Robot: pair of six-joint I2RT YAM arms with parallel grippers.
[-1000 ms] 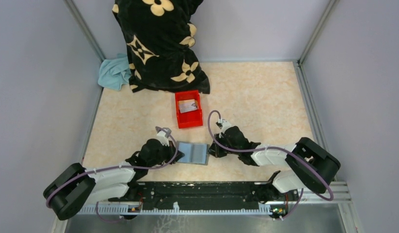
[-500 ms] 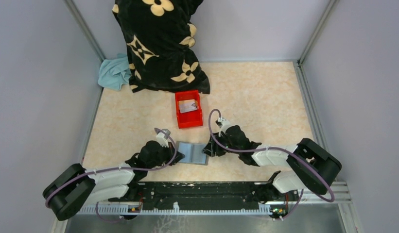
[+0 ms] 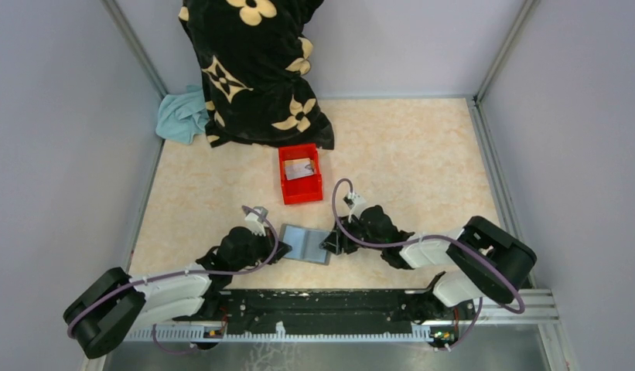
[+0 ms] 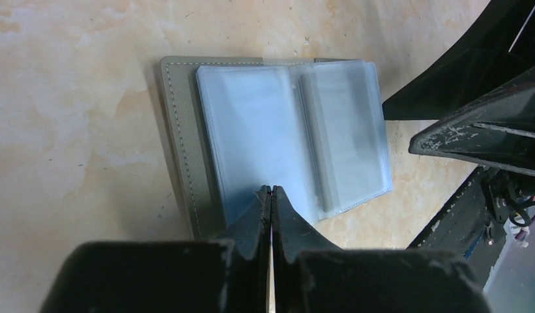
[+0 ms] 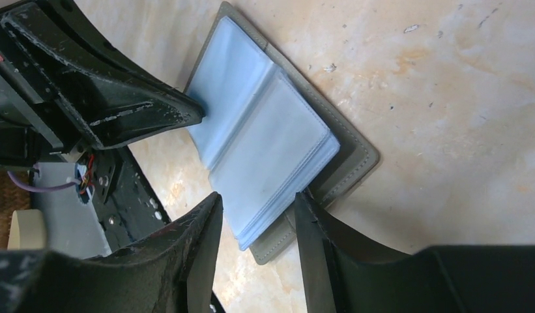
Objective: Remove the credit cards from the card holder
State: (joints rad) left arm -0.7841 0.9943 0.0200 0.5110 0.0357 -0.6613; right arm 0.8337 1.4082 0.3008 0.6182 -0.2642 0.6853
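Right gripper (image 5: 257, 201) has sprung open over the card holder (image 4: 180, 150) — left gripper (image 4: 271, 190) closed tight

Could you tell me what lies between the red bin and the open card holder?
Only bare beige tabletop, seen in the top external view, separates the red plastic bin from the flat grey folding card holder.

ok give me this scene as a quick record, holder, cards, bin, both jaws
card holder: open, flat on the table, inside facing up
red bin: beyond the holder, apart from it
card: one pale card inside the bin
left jaws: shut, tips at the holder's edge
right jaws: open, straddling the holder's edge
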